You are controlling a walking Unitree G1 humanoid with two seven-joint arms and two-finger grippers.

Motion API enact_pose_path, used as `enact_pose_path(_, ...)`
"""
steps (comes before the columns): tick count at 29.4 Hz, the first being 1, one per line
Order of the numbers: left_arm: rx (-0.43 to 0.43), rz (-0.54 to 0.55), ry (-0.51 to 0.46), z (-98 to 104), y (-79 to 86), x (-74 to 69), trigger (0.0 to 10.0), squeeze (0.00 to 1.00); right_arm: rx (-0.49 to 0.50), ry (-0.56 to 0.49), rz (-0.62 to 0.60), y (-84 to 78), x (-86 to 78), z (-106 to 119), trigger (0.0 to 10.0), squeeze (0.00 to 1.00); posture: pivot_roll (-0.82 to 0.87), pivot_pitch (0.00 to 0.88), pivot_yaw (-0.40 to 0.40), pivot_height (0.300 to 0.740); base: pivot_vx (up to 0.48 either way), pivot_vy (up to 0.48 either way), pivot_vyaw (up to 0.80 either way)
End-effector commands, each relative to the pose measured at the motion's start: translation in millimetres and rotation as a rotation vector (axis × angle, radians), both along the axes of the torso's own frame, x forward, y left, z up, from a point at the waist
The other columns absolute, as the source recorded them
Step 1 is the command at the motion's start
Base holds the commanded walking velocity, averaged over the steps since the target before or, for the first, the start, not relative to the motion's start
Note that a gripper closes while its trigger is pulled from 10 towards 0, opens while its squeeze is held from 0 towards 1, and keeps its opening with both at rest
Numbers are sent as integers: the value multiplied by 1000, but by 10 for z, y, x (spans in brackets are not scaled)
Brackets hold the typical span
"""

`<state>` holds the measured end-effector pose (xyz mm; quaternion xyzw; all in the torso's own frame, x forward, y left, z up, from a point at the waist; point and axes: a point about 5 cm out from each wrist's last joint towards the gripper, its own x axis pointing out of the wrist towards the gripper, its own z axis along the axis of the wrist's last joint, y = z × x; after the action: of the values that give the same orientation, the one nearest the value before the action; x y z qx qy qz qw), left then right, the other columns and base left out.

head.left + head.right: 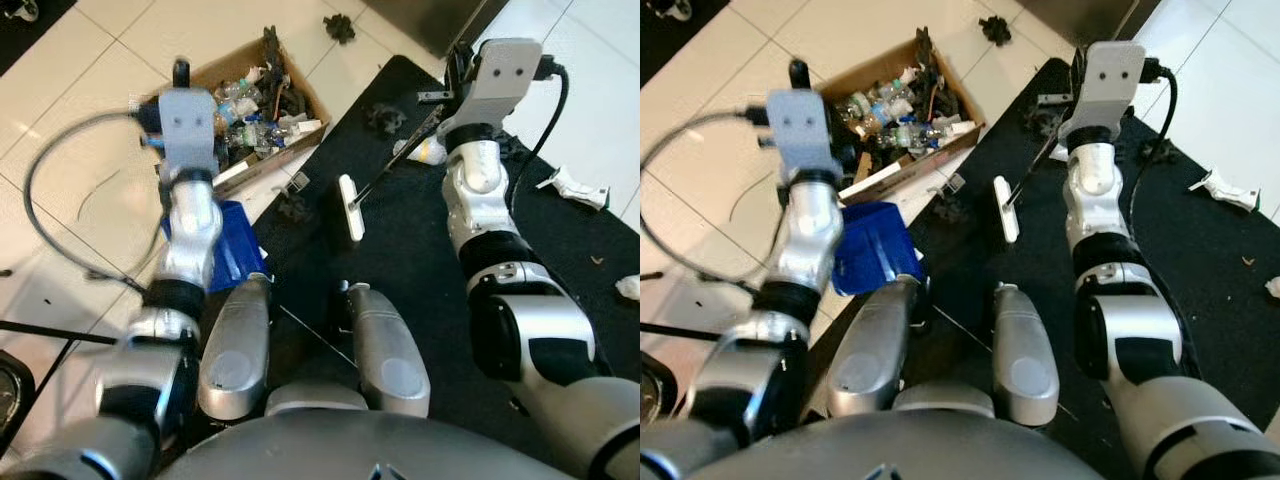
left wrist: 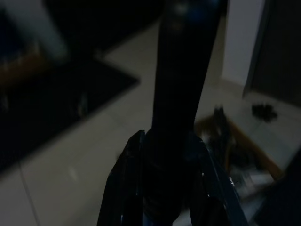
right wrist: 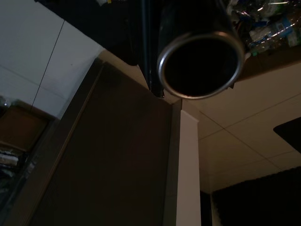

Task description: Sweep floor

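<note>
Head views put the broom nearly still, by my judgement: the right gripper (image 1: 452, 72) seems to grip the broom (image 1: 349, 207) by its thin handle, though how far its fingers part I cannot tell; the white head rests on the black mat (image 1: 420, 250). The left gripper (image 2: 164, 179) clasps a dark shaft over the blue dustpan (image 1: 872, 248). Next, the black scraps (image 1: 385, 118) need drawing toward the pan.

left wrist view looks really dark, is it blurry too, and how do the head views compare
Left wrist view: very dark and soft, with the left gripper closed around a black handle and the tiled floor behind smeared. Left eye view: brightly lit and mostly sharp, though the cardboard box area looks slightly blurred. Right eye view: similar, with light glare on the white tiles.
</note>
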<state>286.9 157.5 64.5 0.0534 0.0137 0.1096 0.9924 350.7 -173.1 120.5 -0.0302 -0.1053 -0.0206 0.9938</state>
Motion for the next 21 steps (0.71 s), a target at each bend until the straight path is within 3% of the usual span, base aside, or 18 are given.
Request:
enact_pose_path(1, -182, -16, 172, -241, -94, -182, 10000, 0, -4, 3, -9, -27, -19, -14, 10000, 0, 192, 257, -32, 740, 0, 0, 0)
enact_pose_path(2, -182, -16, 172, -241, -94, -182, 10000, 0, -4, 3, -9, -27, -19, -14, 10000, 0, 192, 257, -32, 740, 0, 0, 0)
enact_pose_path(5, -321, 31, 258, -244, 20, -335, 10000, 0, 0, 9, -14, -33, -22, -24, 10000, 0, 208, 248, -25, 740, 0, 0, 0)
enact_pose_path(9, -333, 55, 292, -223, 164, -431, 10000, 0, 3, 13, -14, -27, -19, -28, 10000, 0, 222, 240, -18, 740, 0, 0, 0)
enact_pose_path(10, -272, 58, 280, -205, 270, -458, 10000, 0, 5, 14, -13, -16, -15, -27, 10000, 0, 231, 235, -16, 740, 0, 0, 0)
enact_pose_path(13, -222, 56, 269, -192, 336, -470, 10000, 0, 6, 15, -12, -9, -12, -26, 10000, 0, 231, 235, -16, 740, 0, 0, 0)
enact_pose_path(14, -108, 34, 258, -186, 412, -465, 10000, 0, 8, 15, -10, 0, -7, -23, 10000, 0, 235, 230, -18, 740, 0, 0, 0)
enact_pose_path(15, -108, 34, 258, -186, 412, -465, 10000, 0, 8, 15, -10, 0, -7, -23, 10000, 0, 235, 230, -18, 740, 0, 0, 0)
enact_pose_path(17, 126, -65, 225, -174, 492, -420, 10000, 0, 11, 14, -5, 18, 4, -12, 10000, 0, 234, 223, -23, 740, 0, 0, 0)
enact_pose_path(18, 126, -65, 225, -174, 492, -420, 10000, 0, 11, 14, -5, 18, 4, -12, 10000, 0, 234, 223, -23, 740, 0, 0, 0)
enact_pose_path(19, 199, -110, 216, -170, 504, -375, 10000, 0, 12, 13, -3, 21, 10, -4, 10000, 0, 229, 222, -24, 740, 0, 0, 0)
enact_pose_path(21, 236, -130, 209, -161, 516, -317, 10000, 0, 11, 11, -2, 15, 14, 4, 10000, 0, 225, 218, -26, 740, 0, 0, 0)
